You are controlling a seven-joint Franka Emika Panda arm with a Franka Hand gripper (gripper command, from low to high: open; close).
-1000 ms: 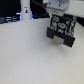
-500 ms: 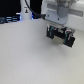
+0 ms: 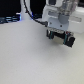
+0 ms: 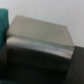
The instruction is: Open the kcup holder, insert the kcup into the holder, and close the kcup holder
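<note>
The white robot arm's black gripper (image 3: 60, 38), its jaws apart, has moved lower in the frame's upper right, onto the dark boxy kcup holder (image 4: 40, 50), likely to open it.

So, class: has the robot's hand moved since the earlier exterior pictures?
Yes. The hand has shifted toward the exterior view's right, away from the dark cable.

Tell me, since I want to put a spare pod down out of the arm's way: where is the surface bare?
The white table lies bare across the exterior view's left and foreground. It is crowded at that view's upper right, where the gripper hangs by the kcup holder. Dark clutter lines the far left edge.
</note>
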